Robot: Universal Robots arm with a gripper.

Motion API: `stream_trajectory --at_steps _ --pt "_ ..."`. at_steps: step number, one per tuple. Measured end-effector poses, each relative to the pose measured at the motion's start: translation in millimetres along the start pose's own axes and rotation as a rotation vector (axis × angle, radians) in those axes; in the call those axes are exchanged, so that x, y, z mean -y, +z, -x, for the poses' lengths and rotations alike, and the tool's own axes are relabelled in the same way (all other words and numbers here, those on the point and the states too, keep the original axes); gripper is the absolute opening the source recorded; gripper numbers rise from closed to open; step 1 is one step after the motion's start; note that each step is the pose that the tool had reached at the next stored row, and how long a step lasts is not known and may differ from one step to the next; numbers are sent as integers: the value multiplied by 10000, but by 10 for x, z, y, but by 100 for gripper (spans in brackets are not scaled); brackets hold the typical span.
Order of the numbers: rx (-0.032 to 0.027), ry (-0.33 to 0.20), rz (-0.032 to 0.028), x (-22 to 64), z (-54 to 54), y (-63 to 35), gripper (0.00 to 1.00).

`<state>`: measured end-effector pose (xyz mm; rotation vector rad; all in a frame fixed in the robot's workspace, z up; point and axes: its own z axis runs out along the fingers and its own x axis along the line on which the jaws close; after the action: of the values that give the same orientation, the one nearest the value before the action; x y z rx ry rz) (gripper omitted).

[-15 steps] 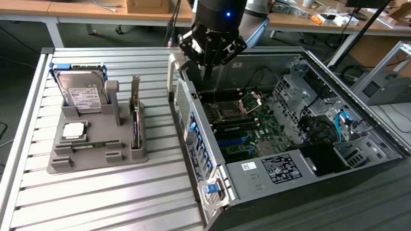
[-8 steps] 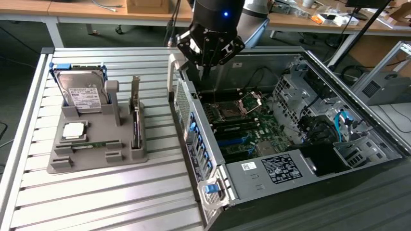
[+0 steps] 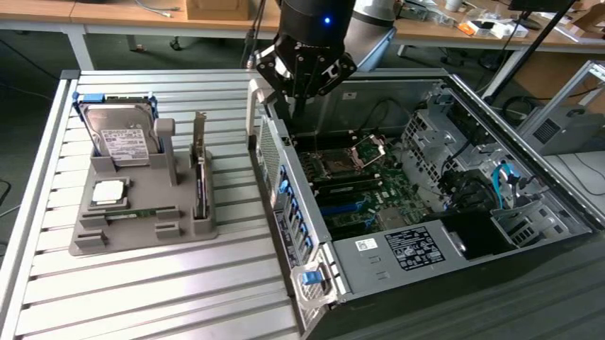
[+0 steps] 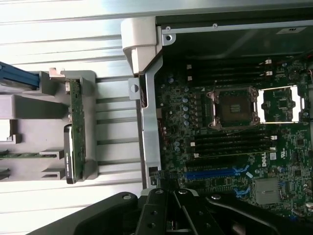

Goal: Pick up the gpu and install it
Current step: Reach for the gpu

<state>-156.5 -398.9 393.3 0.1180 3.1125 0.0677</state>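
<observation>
My gripper (image 3: 295, 106) (image 4: 168, 193) hangs over the left edge of the open computer case (image 3: 274, 163) (image 4: 149, 127). My two fingers (image 4: 156, 215) are pressed close together, and they hold nothing.

The gpu (image 3: 200, 173) (image 4: 77, 122) is not in my grip. It stands up on its thin edge in a slot of the gray holder (image 3: 142, 237) (image 4: 34, 105). The holder sits on the metal table (image 3: 142, 297) with long ridges, on the exterior view's left of the case. The gpu is on the side of the holder nearest the case. Its shiny metal end (image 3: 200, 127) pokes up at the far end. I am well away from it and not touching it.

In the same holder a silver hard drive (image 3: 121, 138) with a white label stands in a blue frame, farther from the case than the gpu. A small square chip (image 3: 109, 191) lies flat in front of the drive. A thin green memory stick (image 3: 132, 212) lies in front of the chip.

Inside the case lies the green board (image 3: 364, 191) (image 4: 230, 161). A square socket (image 3: 342, 164) (image 4: 234, 107) with a metal frame sits on it. In the wrist view a long blue slot (image 4: 210, 172) shows on the board, close to my fingertips.
</observation>
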Motion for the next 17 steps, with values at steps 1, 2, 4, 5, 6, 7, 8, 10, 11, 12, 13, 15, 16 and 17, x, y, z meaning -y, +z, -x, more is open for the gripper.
stream_trajectory --at_steps 1,2,4,5,6,7,8,10,11,12,13,15,16,17 --pt "0 0 0 0 -6 0 11" --pt "0 0 0 1 -10 0 11" --pt "0 0 0 1 -20 -1 11" --pt "0 0 0 2 -25 -1 11" --pt "0 -1 0 2 -29 -1 11" --pt "0 0 0 2 -33 -1 11" --pt "0 0 -1 3 -38 -1 11" --pt "0 0 0 4 -52 -1 11" --pt "0 -1 0 4 -56 -2 11" --pt "0 0 0 5 -61 -2 11" --pt "0 0 0 5 -65 -2 11" --pt "0 0 0 5 -73 -2 11" --pt "0 0 0 6 -77 -2 11" --pt "0 0 0 6 -81 -2 11"
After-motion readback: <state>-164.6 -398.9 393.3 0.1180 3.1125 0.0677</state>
